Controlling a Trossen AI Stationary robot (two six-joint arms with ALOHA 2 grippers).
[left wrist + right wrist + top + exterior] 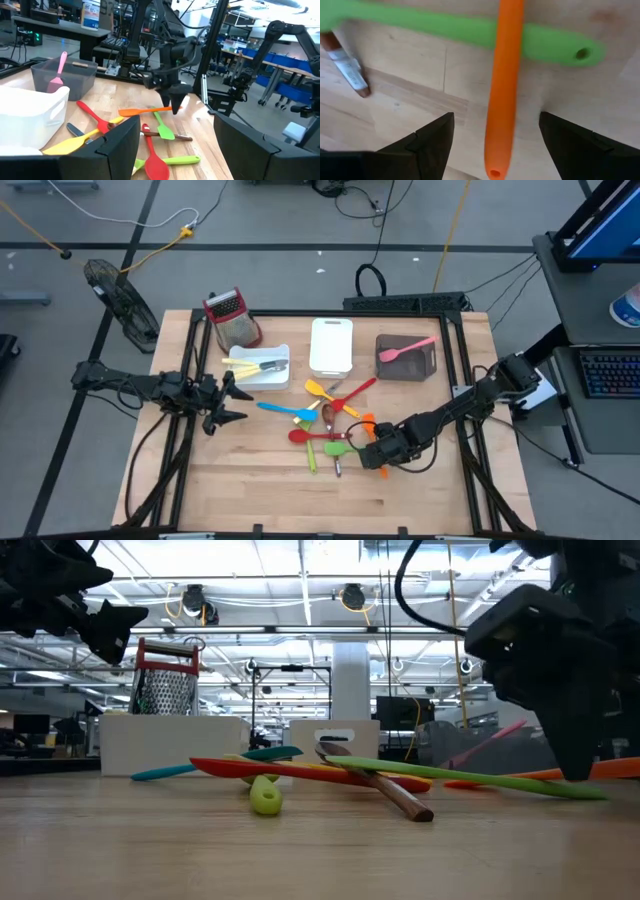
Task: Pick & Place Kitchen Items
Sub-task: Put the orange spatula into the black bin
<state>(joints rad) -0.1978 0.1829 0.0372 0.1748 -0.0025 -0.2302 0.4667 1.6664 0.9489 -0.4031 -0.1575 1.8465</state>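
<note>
An orange utensil handle (503,75) lies between the spread fingers (432,137) of the right gripper (377,451), its long axis running in line with the fingers and its holed end nearest the wrist camera. It crosses over a green handle (470,31) lying almost at right angles to it. The fingers stand wide apart on either side of the orange handle and do not touch it; they grip nothing.

The high view places this at the right-hand edge of a loose pile of utensils (325,420) near the table's centre: a blue spatula (285,410), a yellow spatula (320,391), a red spoon (312,436) and a green piece (311,457) fan out in crossing directions. Bare wood lies open toward the table's near edge (320,525).

Behind the pile stand a white tray (262,367) holding a few utensils, a white bin, and a grey bin (406,357) with a pink spatula (406,349) across it. A red-topped box grater (230,319) stands at the far left corner.

The left gripper (225,402) waits just left of the pile, near the white tray, fingers open and empty. Its wrist view shows the right gripper pointing straight down at the orange handle. The low view shows a brown-handled utensil (385,790) slanting across the green one.
</note>
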